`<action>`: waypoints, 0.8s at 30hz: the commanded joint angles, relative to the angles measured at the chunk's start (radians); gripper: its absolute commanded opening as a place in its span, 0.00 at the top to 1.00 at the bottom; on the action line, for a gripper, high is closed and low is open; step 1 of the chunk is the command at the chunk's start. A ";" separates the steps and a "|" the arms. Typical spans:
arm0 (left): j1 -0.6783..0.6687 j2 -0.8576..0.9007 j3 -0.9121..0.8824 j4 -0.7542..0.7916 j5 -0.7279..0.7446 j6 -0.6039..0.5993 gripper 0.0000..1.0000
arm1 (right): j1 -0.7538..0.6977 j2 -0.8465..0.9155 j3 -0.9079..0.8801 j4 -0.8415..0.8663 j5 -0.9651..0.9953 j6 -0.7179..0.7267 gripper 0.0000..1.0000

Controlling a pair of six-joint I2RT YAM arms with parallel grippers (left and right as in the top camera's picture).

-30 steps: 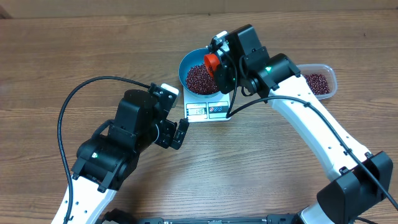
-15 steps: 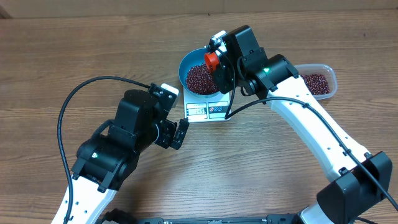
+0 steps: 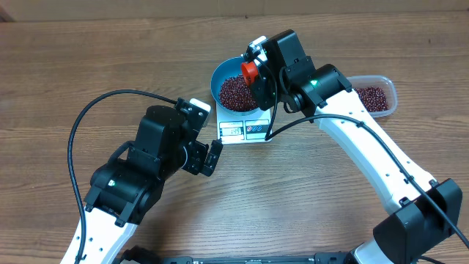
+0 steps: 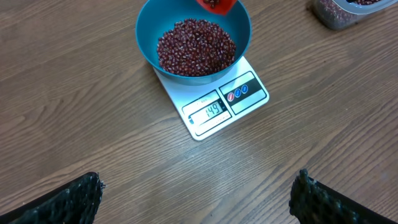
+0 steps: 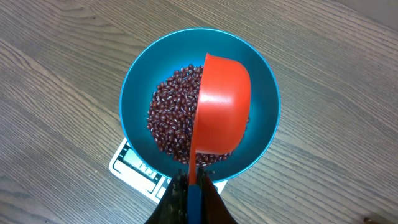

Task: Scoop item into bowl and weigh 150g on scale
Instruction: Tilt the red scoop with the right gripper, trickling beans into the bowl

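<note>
The blue bowl (image 3: pixel 217 79) sits on the white scale (image 3: pixel 242 130), with a heap of dark red beans (image 3: pixel 234 92) inside it. My right gripper (image 5: pixel 194 180) is shut on the blue handle of a red scoop (image 5: pixel 221 106). The scoop is tipped on its side over the beans (image 5: pixel 171 118) in the bowl (image 5: pixel 134 93). In the left wrist view the scale (image 4: pixel 214 112) shows 149 on its display. My left gripper (image 4: pixel 199 199) is open and empty above bare wood, just left of the scale and apart from it.
A clear rectangular container (image 3: pixel 390 92) holding more beans stands to the right of the bowl, partly behind the right arm. The left arm's black cable (image 3: pixel 80 121) loops over the table at left.
The right gripper with the scoop has stayed in place over the bowl. The left arm has not moved.
</note>
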 commanded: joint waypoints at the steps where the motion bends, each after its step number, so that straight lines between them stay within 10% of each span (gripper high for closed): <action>1: -0.006 0.005 -0.003 0.002 -0.006 -0.006 0.00 | 0.002 -0.038 0.006 0.007 0.006 -0.004 0.96; 24: -0.006 0.005 -0.003 0.002 -0.006 -0.006 0.01 | 0.002 -0.038 0.006 0.046 -0.006 -0.004 0.96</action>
